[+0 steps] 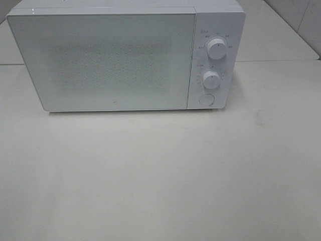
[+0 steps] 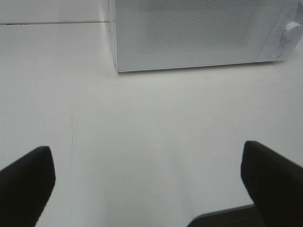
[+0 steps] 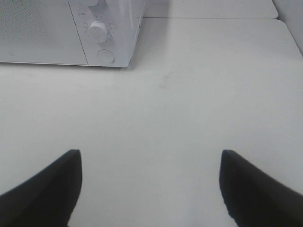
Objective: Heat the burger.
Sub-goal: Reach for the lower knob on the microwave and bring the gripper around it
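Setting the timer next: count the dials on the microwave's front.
2. The upper dial sits high on the microwave's right-hand panel; the lower dial is directly below it, above a round button. None appear hidden.

Tiny markings ring the microwave (image 1: 100,60) dials (image 1: 216,48), too small to read

A white microwave (image 1: 125,55) is sitting shut on the pale table (image 1: 160,175) — an upper knob (image 1: 216,48), a lower knob (image 1: 211,79) and a button (image 1: 206,99) are lining its right panel
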Robot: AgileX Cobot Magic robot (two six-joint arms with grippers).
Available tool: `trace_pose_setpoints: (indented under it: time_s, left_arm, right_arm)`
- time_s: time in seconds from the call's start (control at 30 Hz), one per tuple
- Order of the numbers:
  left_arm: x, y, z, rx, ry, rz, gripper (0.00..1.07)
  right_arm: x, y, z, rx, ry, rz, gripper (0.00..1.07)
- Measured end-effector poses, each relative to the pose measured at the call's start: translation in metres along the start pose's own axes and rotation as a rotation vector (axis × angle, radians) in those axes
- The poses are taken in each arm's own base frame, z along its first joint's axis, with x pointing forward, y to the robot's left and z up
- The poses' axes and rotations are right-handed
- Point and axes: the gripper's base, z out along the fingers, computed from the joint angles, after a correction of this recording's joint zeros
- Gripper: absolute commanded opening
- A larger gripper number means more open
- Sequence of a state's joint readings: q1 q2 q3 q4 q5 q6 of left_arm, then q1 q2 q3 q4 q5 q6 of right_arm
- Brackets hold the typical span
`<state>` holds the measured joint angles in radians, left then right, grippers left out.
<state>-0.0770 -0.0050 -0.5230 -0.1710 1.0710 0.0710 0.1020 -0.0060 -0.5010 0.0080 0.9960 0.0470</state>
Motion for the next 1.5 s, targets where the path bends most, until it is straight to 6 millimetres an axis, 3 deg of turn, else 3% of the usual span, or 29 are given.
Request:
trace_pose_setpoints:
  time_s: [0.93, 1.2, 1.5]
  left_arm:
    - [0.0, 0.0, 0.0, 0.0, 0.0, 0.0, 1.0]
    - [0.0, 0.0, 0.0, 0.0, 0.0, 0.0, 1.0]
    - [0.0, 0.0, 0.0, 0.0, 0.0, 0.0, 1.0]
  right_arm:
    - [-0.001, 0.0, 0.0, 0.0, -0.005, 0.0, 0.76]
    - [-0.025, 0.001, 0.008, -0.005, -0.107, 0.001, 0.76]
    - [-0.052, 0.003, 0.041, -0.022, -0.203, 0.019, 0.76]
